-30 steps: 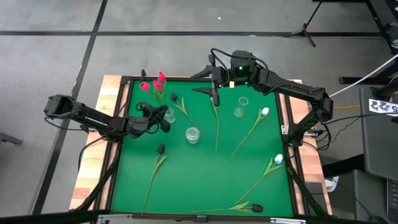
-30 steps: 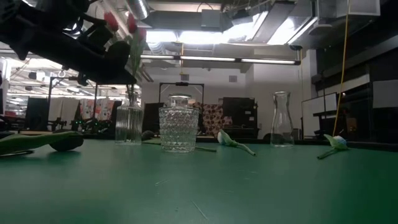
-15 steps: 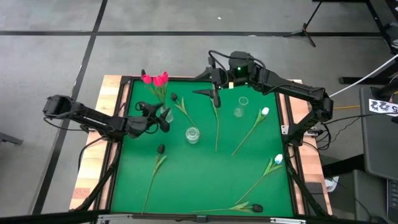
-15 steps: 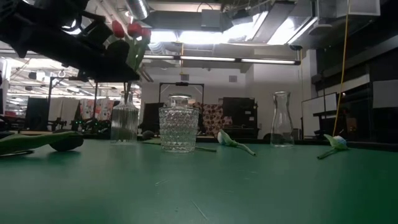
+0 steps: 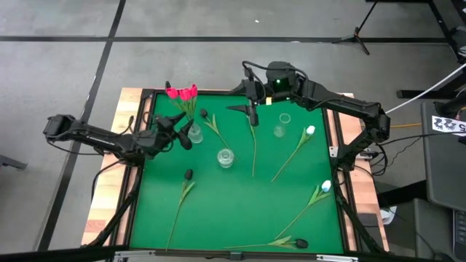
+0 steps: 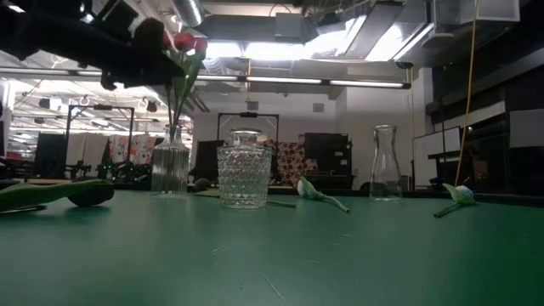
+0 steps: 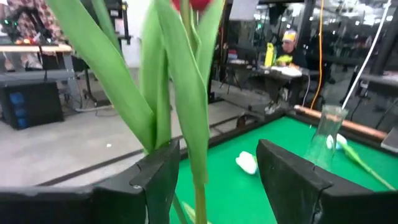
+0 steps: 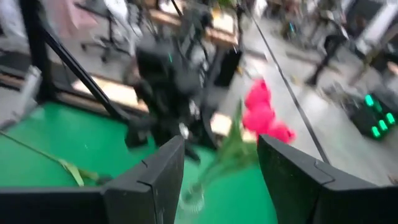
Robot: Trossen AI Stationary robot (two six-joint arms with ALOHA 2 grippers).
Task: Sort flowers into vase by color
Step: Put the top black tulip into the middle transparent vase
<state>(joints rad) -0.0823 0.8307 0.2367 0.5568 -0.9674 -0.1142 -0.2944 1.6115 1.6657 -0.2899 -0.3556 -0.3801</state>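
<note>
Red tulips [image 5: 182,92] stand in a ribbed glass vase [image 6: 170,166] at the table's far left, their stems in its neck. My left gripper [image 7: 217,149] is open and level beside the vase, on its left. Its fingers stand on either side of the green stems [image 7: 198,180] without touching them. My right gripper [image 5: 251,113] hangs open above the far middle of the table and holds nothing. Black tulips [image 5: 188,175] [image 5: 204,114] and white tulips [image 5: 310,131] [image 5: 325,186] lie flat on the green mat.
A cut-glass jar [image 5: 225,157] stands mid-table and a clear carafe [image 6: 385,163] at the far right. Another black tulip [image 5: 301,244] lies by the near edge. One long stem [image 5: 253,149] lies below my right gripper. A raised frame [image 5: 342,182] rims the mat.
My left gripper has opened and let go of the red tulips, then drawn back toward the table's left edge and risen a little. The tulip heads have swung toward the far edge and now stand together in the vase, which has shifted slightly.
</note>
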